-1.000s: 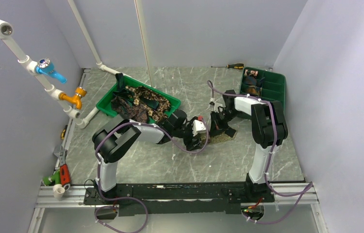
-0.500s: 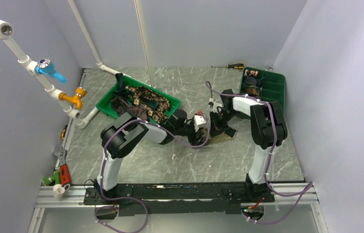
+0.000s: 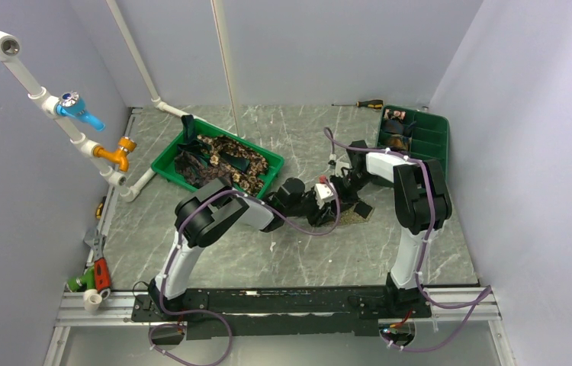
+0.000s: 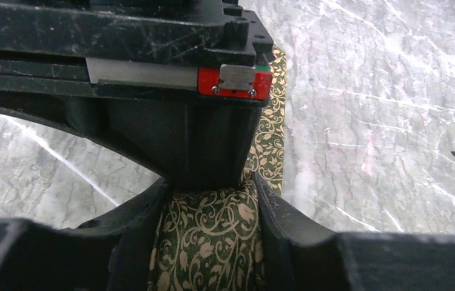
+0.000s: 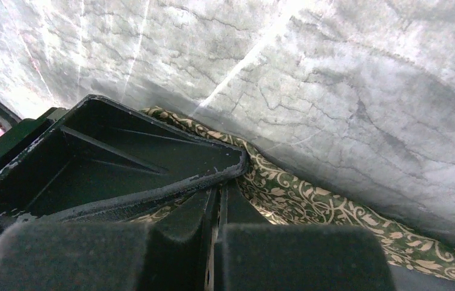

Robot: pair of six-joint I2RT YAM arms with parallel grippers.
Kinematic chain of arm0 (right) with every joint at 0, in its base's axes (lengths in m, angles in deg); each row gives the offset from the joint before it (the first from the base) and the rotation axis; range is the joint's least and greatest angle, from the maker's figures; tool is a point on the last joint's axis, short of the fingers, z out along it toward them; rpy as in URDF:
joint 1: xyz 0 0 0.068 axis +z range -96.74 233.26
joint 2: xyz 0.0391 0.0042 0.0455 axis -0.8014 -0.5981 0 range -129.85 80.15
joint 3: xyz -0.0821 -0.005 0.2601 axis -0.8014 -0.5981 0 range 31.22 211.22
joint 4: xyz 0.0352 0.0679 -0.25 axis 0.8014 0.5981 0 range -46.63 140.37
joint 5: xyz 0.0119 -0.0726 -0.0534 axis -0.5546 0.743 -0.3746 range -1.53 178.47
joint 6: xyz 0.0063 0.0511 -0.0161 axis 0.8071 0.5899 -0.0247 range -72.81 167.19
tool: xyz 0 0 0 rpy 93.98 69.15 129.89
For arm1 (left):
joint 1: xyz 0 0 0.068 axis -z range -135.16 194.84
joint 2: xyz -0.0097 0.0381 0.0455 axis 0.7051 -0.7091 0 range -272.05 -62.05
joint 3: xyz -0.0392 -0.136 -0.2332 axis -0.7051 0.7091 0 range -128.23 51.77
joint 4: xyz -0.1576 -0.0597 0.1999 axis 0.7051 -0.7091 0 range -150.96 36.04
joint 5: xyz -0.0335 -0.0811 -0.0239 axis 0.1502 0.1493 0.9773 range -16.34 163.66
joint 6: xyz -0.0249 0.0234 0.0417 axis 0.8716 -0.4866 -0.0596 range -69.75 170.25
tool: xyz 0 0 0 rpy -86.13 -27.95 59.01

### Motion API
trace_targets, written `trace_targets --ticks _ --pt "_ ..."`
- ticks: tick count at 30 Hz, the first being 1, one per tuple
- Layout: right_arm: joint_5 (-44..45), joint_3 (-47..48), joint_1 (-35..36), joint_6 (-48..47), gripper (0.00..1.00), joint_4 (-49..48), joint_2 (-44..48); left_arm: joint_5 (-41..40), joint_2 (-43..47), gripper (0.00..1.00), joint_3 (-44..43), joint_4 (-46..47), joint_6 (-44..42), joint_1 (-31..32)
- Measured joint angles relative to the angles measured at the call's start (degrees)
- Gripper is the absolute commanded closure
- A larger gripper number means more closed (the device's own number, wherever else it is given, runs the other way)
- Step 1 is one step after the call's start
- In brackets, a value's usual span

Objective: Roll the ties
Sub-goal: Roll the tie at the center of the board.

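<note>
A green tie with a tan scroll pattern [image 3: 353,216] lies on the marble table, right of the middle. My two grippers meet over its left end. In the left wrist view the tie [image 4: 210,242] fills the gap of my left gripper [image 4: 211,200], whose fingers press both its sides; the right gripper's black body [image 4: 170,91] stands just beyond. From above, the left gripper [image 3: 327,204] sits beside the right gripper [image 3: 342,192]. My right gripper [image 5: 220,191] is shut, with a sliver of fabric in the slit, and the tie [image 5: 310,200] runs off to its right.
A green tray [image 3: 271,174] heaped with loose ties [image 3: 222,160] stands at the back left. A compartment tray [image 3: 429,142] with small coils [image 3: 397,141] sits at the back right, a screwdriver [image 3: 364,104] beside it. Pipes with valves [image 3: 77,110] and hand tools [image 3: 98,271] line the left edge.
My left arm has swung right until its gripper meets the right gripper, and its jaws have narrowed onto the tie. The right arm has barely moved.
</note>
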Motion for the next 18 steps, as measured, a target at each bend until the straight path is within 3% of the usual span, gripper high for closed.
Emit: trace_targets --ticks 3,7,10,14,18 --pt "-0.94 -0.07 -0.09 -0.63 0.91 -0.07 0.04 -0.94 0.90 0.74 1.51 0.22 -1.84 -0.02" --pt "-3.96 0.02 -0.31 -2.43 0.64 1.29 0.00 -1.20 4.35 0.73 6.40 -0.07 -6.93 -0.26" --pt "-6.12 0.17 -3.45 -4.31 0.51 3.87 0.39 -0.02 6.21 0.73 8.39 -1.55 -9.84 -1.09" --pt "-10.93 0.17 -6.86 -5.75 0.45 6.23 2.27 1.60 6.56 0.73 7.89 -3.65 -10.99 -1.88" --pt "-16.50 0.17 -4.70 -5.57 0.43 6.08 3.13 2.49 6.56 0.72 6.93 -5.51 -11.32 -2.03"
